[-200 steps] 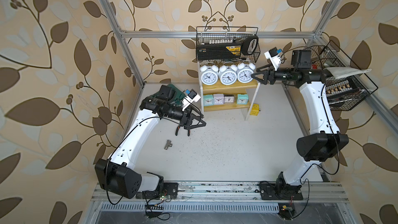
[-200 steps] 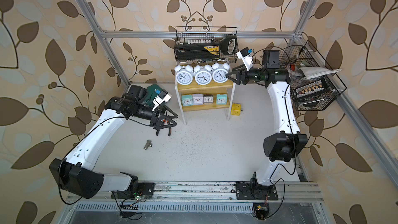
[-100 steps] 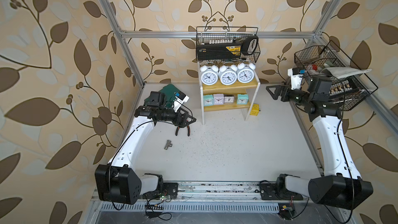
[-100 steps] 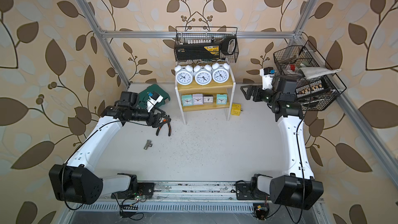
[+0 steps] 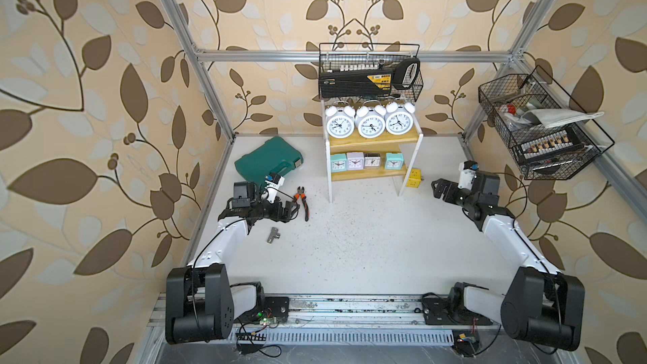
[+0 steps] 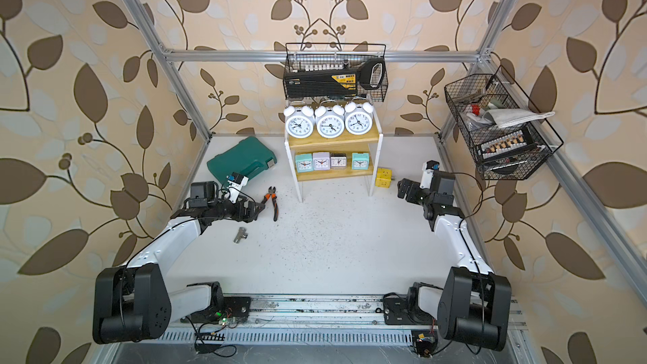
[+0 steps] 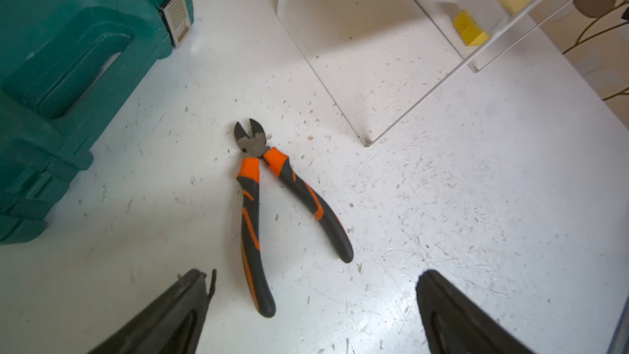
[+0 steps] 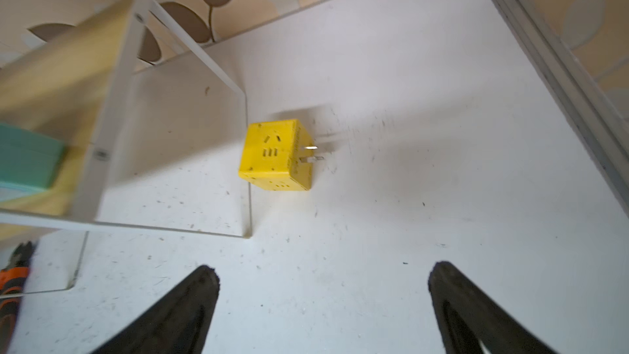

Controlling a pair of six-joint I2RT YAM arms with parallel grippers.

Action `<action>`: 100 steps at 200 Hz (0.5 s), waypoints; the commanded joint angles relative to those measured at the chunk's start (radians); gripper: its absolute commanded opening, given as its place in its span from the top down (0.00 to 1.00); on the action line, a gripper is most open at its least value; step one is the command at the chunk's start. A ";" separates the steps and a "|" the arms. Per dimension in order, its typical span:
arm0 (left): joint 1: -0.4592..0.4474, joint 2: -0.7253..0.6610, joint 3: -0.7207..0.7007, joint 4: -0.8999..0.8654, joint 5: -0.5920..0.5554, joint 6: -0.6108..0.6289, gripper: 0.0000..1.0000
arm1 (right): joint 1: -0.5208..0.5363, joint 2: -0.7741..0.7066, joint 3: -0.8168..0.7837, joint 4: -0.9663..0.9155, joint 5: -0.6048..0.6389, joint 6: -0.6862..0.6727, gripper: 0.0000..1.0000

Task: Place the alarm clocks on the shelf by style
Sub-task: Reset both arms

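Top views | three bell clocks (image 5: pixel 367 124) on shelf (image 5: pixel 371 141) upper board, four square clocks (image 5: pixel 369 161) lower | left hand (image 5: pixel 293 211), right hand (image 5: pixel 436 189) wide open, empty | risk: a stray reach bumps shelf, toppling clocks.

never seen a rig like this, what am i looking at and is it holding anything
A robot: two white arms on a white table, each ending in a black two-finger gripper. Two pictures look down from overhead; two come from wrist cameras. The left gripper and the right gripper are open and empty. On the wooden two-tier shelf, three round white twin-bell clocks stand on the upper board, four small square clocks on the lower. On the table lie orange-and-black cutting pliers, a yellow plug cube, a dark green plastic case and a small metal pipe fitting.
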 commanded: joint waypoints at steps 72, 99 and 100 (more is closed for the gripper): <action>0.089 0.084 -0.178 0.595 -0.003 -0.136 0.01 | 0.012 0.115 -0.246 0.618 0.114 -0.078 0.01; 0.088 0.070 -0.229 0.699 -0.056 -0.137 0.01 | 0.014 0.104 -0.258 0.628 0.107 -0.084 0.01; 0.088 0.070 -0.234 0.708 -0.059 -0.137 0.01 | 0.014 0.103 -0.260 0.629 0.107 -0.085 0.01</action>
